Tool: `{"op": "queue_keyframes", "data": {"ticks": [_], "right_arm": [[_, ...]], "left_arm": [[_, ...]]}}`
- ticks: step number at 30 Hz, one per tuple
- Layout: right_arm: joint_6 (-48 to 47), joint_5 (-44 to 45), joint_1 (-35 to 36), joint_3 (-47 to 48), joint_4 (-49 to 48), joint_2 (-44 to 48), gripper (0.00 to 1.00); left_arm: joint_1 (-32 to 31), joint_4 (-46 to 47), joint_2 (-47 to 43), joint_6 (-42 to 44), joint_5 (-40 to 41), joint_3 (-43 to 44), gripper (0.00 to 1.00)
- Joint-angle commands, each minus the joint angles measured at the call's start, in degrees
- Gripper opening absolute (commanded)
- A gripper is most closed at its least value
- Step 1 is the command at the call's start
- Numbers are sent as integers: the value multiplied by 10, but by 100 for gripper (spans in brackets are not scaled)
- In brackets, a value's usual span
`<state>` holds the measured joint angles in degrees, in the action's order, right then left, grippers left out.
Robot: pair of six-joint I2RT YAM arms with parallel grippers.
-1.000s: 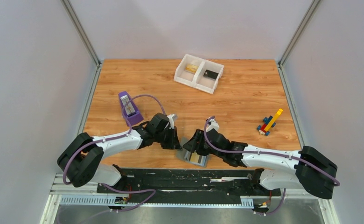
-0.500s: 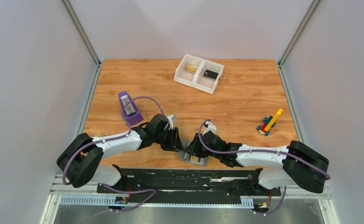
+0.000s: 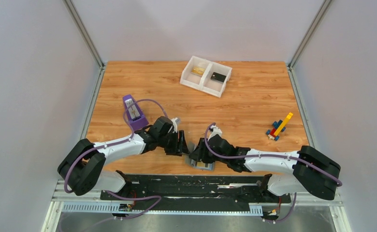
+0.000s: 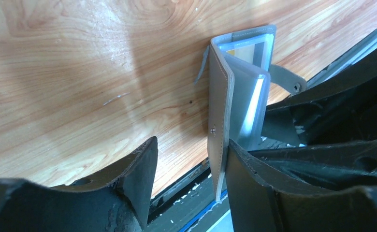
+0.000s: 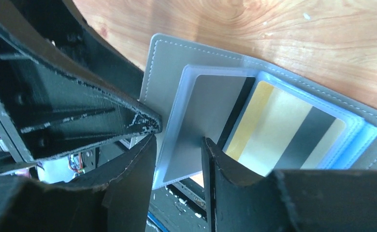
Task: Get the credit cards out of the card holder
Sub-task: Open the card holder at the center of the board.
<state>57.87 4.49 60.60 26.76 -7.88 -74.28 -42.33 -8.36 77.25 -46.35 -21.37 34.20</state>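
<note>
Top external, wood-grain tbl, pale walls

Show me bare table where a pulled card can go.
Widest: the table between tray, purple stand and brick toy. Also the far corners either side of the tray. Crowded: near edge, where left end effector and right end effector meet at the wallet.
</note>
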Motion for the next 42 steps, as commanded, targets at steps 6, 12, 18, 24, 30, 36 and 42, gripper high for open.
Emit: {"op": "queue_keyframes", "data": {"ticks": [6,12,18,24,30,36,42], "right_arm": [[-32,-68,1,18,-64,-21,39],[-44,-79,1,19,-74,-25,41],[-52,-72,0,22,-58,-25,40],[-54,-71,1,25,-49,-25,40],[-62,-64,1,30,-16,-15,42],[-59,-68,0,25,1,16,45],[-60,-66,-3,22,18,44,44]], "left_arm": [[25,44,-21,-7,-39,24,70],[25,62,-12,-2,-55,29,77],[25,60,5,20,-60,30,78],[25,66,30,31,-76,29,70],[25,64,42,47,-74,32,59],[25,62,50,52,-66,31,40],[25,53,51,58,-56,33,29]]}}
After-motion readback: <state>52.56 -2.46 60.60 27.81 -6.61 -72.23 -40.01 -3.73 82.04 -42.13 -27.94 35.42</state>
